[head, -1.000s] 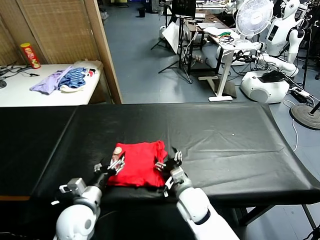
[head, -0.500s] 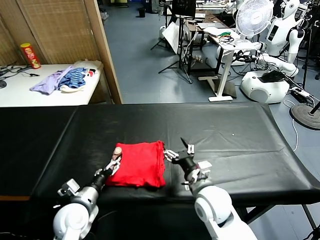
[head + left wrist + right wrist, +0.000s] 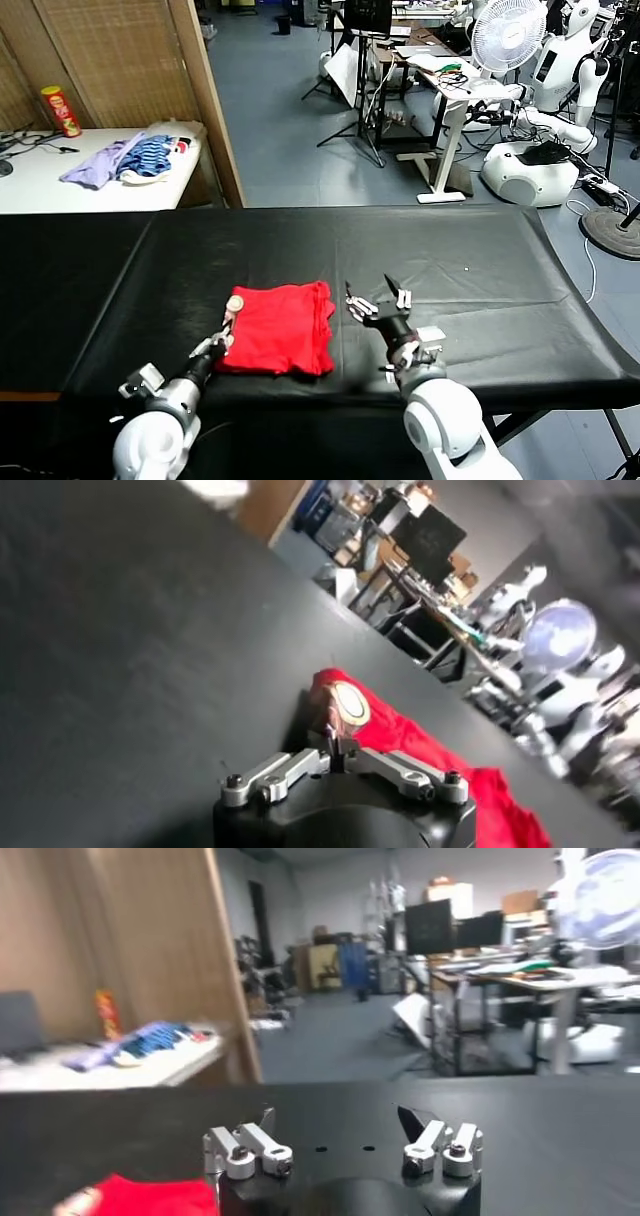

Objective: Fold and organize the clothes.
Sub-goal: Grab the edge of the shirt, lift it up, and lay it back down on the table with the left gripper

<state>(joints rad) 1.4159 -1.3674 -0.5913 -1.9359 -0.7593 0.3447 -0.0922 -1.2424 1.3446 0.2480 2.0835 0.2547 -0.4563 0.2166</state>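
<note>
Folded bright red cotton T-shirt [image 3: 277,341] lies on the black-covered table [image 3: 480,290], near its front edge, with a gripper on either side.

The left gripper [image 3: 222,338] sits partway along the shirt's left edge with its jaws drawn together; whether they pinch the fabric cannot be told, though in the left wrist view the fingertips meet right at the cloth edge beside the round brown-and-white print [image 3: 345,702]. The right gripper [image 3: 377,302] hovers just off the shirt's right edge, clear of the cloth, its jaws spread wide and holding nothing. On the white side table [image 3: 40,185] at the far left, well apart, lie a heap of lavender and blue-striped garments [image 3: 130,157] and a red and yellow canister [image 3: 61,110].
</note>
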